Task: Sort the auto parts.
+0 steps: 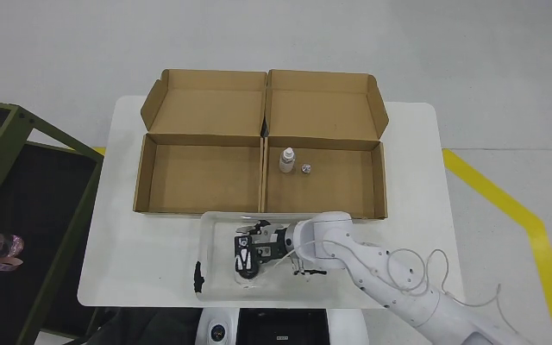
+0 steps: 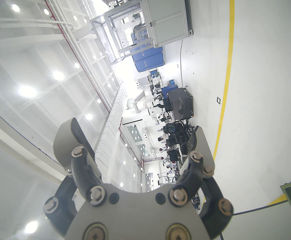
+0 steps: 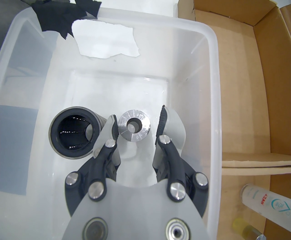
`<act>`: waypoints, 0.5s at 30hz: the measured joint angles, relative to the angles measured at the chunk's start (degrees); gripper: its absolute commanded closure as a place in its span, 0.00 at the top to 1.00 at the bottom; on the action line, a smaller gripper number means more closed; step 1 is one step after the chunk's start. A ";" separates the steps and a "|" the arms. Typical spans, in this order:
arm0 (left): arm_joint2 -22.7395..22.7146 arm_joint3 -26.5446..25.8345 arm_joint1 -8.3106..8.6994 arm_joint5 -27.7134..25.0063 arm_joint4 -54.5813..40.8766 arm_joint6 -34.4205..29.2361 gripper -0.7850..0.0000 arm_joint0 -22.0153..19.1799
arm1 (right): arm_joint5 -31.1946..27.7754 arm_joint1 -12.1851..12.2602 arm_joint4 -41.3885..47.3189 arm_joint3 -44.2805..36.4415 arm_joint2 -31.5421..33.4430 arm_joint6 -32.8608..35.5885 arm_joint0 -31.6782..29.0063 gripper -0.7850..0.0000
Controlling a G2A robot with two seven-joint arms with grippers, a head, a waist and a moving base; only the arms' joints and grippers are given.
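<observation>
- the right hand [image 3: 138,125] is down inside a clear plastic bin [image 3: 213,91] at the near edge of the counter [image 1: 405,246].
- its fingers are spread partway, one on each side of a short metal sleeve [image 3: 142,128] – not closed on it. one pad sits right at the sleeve's edge and the other stands off with a clear gap.
- the sleeve is silver with a hole through its middle, and its bored end faces the wrist camera. it rests on the bin floor.
- a larger black-rimmed bearing [image 3: 72,134] lies in the same bin, just beside the outer face of one finger, open end toward the camera.
- a strip of black tape [image 3: 61,13] hangs over the bin's left rim.
- the left hand [image 2: 136,131] is raised toward the ceiling and the far end of the hall – fingers wide apart, nothing between them.
- two open cardboard boxes sit side by side behind the bin, flaps folded back: the left cardboard box [image 1: 203,177] and the right cardboard box [image 1: 345,181].
- in the right cardboard box, near the wall shared with the left one, a white bottle [image 1: 286,160] stands with a small metal piece [image 1: 305,168] just beside it.
</observation>
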 measured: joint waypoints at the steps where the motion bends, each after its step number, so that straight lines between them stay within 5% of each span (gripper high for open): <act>1: 0.00 0.00 0.00 0.00 0.00 0.00 1.00 0.00 | 0.00 -0.11 0.06 0.24 -0.12 0.02 0.16 0.45; 15: 0.00 0.00 0.00 0.00 0.00 0.00 1.00 0.00 | -0.01 -1.62 0.64 3.32 -1.83 0.29 1.32 0.44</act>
